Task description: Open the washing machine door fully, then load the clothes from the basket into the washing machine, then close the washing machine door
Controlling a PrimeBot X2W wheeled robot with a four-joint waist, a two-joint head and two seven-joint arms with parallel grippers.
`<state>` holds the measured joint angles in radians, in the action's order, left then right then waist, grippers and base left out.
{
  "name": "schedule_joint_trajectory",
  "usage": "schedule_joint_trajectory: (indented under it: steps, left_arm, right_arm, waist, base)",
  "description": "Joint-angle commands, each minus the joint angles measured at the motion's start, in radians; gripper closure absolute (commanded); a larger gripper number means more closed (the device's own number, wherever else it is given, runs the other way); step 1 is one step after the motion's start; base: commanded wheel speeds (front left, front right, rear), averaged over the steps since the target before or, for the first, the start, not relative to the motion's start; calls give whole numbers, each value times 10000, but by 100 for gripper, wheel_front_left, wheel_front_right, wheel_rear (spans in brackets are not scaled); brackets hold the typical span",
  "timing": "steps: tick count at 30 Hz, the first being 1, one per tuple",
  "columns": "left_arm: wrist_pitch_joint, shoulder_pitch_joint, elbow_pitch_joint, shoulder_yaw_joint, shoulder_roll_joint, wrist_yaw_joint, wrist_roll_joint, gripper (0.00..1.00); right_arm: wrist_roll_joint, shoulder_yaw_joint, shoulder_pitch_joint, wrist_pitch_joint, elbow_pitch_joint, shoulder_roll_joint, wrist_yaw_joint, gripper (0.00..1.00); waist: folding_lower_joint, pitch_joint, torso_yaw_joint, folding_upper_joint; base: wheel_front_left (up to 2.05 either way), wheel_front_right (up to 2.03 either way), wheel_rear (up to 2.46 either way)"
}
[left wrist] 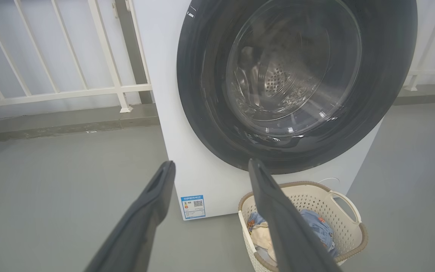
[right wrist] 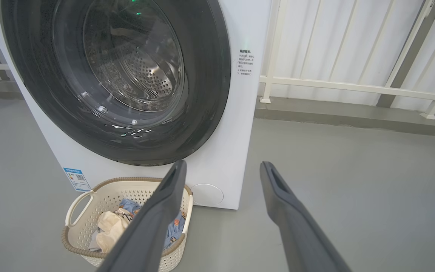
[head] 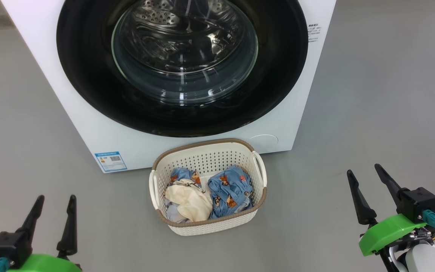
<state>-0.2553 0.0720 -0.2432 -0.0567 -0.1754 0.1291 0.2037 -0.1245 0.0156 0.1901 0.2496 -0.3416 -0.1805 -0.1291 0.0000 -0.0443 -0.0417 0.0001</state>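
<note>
Left hand (head: pixel 57 197) and right hand (head: pixel 363 169) both spread empty, shut washing machine door (head: pixel 181 64) up at 1 o'clock and 11 o'clock respectively, left one looks nearer.

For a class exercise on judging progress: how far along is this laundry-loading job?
Done: nothing yet. The door is shut on the machine.
In hand: nothing. The left gripper and right gripper are open, empty and clear of everything.
Left: open the door fully, move the clothes from the basket into the machine, then close the door.
</note>
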Motion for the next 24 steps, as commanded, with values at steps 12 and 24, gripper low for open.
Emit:
schedule_joint_trajectory:
  steps: [12,24]
  left_arm:
    - [-65,547,257,-334,-224,16,-188,0]
    - [-65,596,330,-364,-238,16,-66,0]
  right_arm:
    - [30,-5,385,122,365,69,-16,0]
    - [88,130,338,122,409,170,-16,0]
  waist:
    - [0,-121,-4,-1]
    - [0,-188,27,-1]
  base:
    - [15,15,-30]
    - [99,99,-197]
